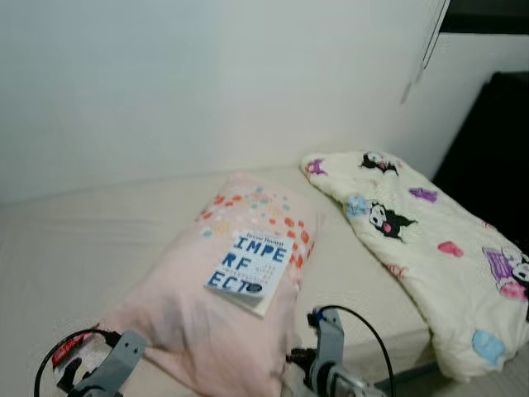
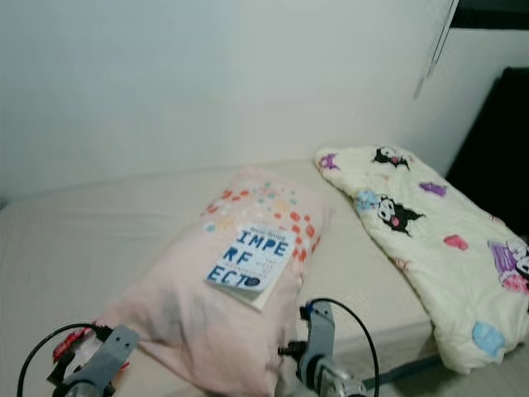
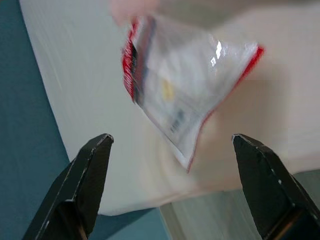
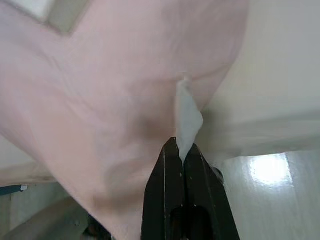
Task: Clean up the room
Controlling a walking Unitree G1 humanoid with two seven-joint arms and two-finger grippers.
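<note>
Bed (image 1: 99,240) untidy, task early; book (image 1: 250,263) lies on pink pillow (image 1: 207,314); right gripper (image 4: 181,152) pressed together pinching a white scrap (image 4: 188,117) at pillow's corner; left gripper (image 3: 172,150) spread over red-edged wrapper (image 3: 185,85); cartoon blanket (image 1: 430,240) unfolded.

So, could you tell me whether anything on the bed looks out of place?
Yes. A book lies on the pink pillow, which sits crooked, its near end at the mattress edge. A red-edged wrapper lies beside it, before the open left gripper.
</note>
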